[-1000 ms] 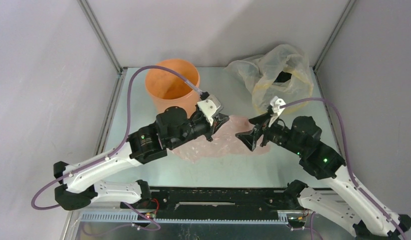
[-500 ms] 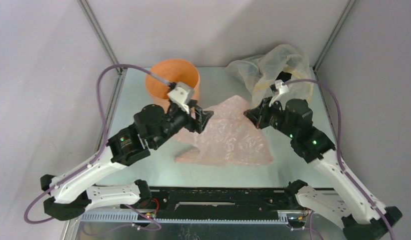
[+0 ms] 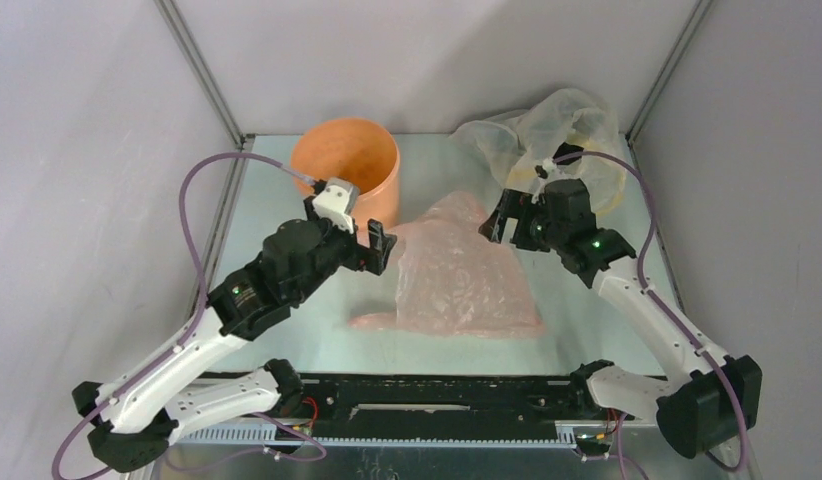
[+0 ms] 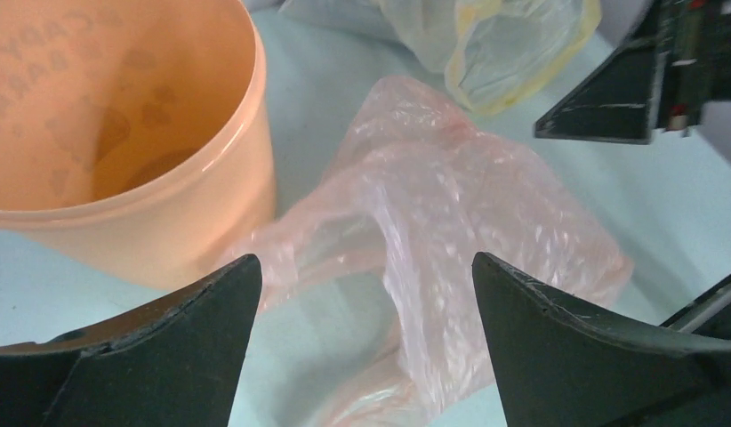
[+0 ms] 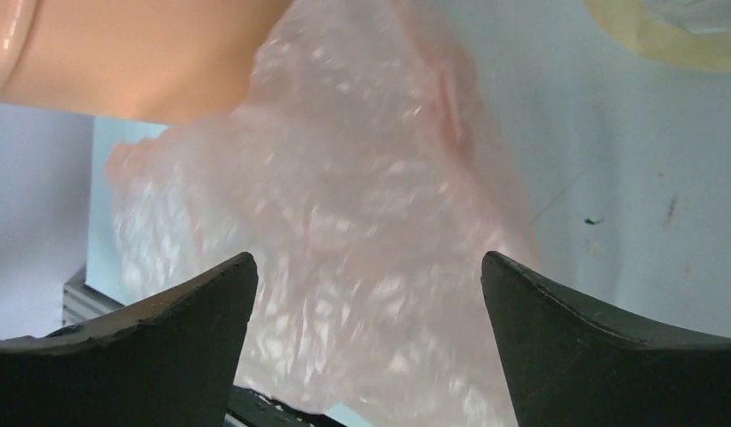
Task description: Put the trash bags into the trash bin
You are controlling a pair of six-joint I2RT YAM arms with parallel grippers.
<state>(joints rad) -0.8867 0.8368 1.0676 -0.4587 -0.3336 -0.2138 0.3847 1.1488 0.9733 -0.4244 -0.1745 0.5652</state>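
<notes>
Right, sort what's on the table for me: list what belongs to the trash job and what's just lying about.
Part of the job:
- pink plastic bag, lying loose on the table, not yet in the bin
- orange bin, standing upright beside it
- clear yellowish bag with something dark inside, at the far right

Just lying about:
- nothing

The round orange plastic bin point(image 4: 166, 133) is a smooth peachy orange, with faint darker shapes showing through its wall. The crinkly translucent plastic bag point(image 4: 451, 205) is pale pink, flecked with white glints. My left gripper point(image 4: 364, 260) is matte black, over a pale mint tabletop point(image 4: 335, 107).
</notes>
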